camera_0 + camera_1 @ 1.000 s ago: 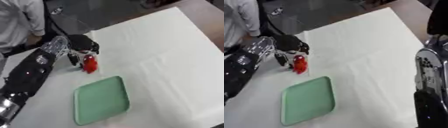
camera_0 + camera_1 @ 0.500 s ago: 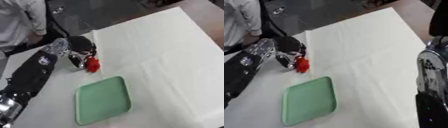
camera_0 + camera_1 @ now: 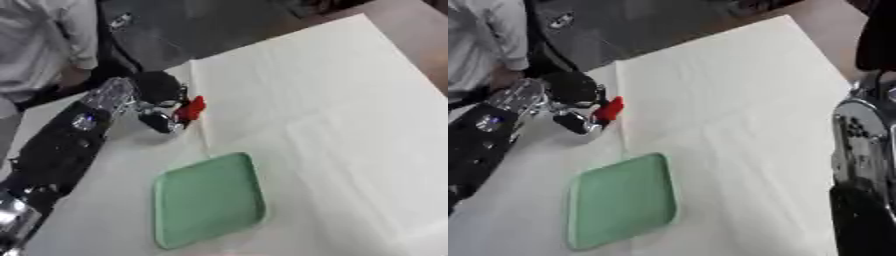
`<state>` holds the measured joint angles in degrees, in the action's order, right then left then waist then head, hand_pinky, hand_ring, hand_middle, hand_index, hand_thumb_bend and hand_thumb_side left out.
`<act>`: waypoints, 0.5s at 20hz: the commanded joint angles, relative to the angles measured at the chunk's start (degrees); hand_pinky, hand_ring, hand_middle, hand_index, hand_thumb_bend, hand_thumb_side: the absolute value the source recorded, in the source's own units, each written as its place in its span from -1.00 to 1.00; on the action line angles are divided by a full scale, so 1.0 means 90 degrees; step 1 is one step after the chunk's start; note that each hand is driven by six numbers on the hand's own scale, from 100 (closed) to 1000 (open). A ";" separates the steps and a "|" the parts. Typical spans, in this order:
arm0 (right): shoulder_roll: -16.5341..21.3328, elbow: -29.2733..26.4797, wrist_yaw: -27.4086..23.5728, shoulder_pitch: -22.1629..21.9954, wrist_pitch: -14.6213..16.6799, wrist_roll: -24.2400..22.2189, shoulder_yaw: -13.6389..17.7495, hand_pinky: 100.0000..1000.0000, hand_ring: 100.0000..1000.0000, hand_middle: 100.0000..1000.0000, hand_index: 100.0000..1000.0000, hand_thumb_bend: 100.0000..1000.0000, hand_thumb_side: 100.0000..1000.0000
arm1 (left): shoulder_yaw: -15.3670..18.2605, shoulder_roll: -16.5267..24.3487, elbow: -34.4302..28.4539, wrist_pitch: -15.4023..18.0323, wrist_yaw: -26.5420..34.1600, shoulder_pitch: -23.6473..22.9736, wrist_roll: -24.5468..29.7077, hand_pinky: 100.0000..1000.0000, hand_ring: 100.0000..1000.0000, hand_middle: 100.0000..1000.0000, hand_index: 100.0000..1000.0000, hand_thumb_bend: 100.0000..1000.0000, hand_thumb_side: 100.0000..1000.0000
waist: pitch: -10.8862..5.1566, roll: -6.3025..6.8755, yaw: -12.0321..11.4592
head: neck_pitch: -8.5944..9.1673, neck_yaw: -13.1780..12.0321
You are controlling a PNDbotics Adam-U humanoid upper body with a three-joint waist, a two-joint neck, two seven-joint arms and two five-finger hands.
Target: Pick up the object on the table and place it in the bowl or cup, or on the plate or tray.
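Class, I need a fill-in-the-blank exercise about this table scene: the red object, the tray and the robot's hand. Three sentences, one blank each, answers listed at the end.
1. The small red object is held by the robot's ____ hand.
2. The tray lying on the white tablecloth is ____ in colour.
3. The tray has ____ on it so far.

Missing words: left; green; nothing
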<state>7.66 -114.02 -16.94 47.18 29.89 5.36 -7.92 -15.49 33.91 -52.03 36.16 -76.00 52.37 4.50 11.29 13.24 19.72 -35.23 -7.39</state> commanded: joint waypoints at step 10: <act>0.0287 -0.0063 0.0070 -0.0093 0.0020 0.0046 0.0066 -0.69 -0.42 -0.33 -0.14 -1.00 -0.22 | -0.0535 0.1208 -0.2878 -0.1209 0.2627 -0.0608 0.0716 -1.00 -1.00 -0.79 -0.36 -1.00 0.28 | -0.0257 -0.0252 -0.0293 | -0.0146 0.0372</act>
<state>9.58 -114.02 -16.49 45.88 30.06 5.65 -7.59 -20.33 41.85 -74.72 26.58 -54.60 46.31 10.48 10.36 11.56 17.24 -36.66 -4.81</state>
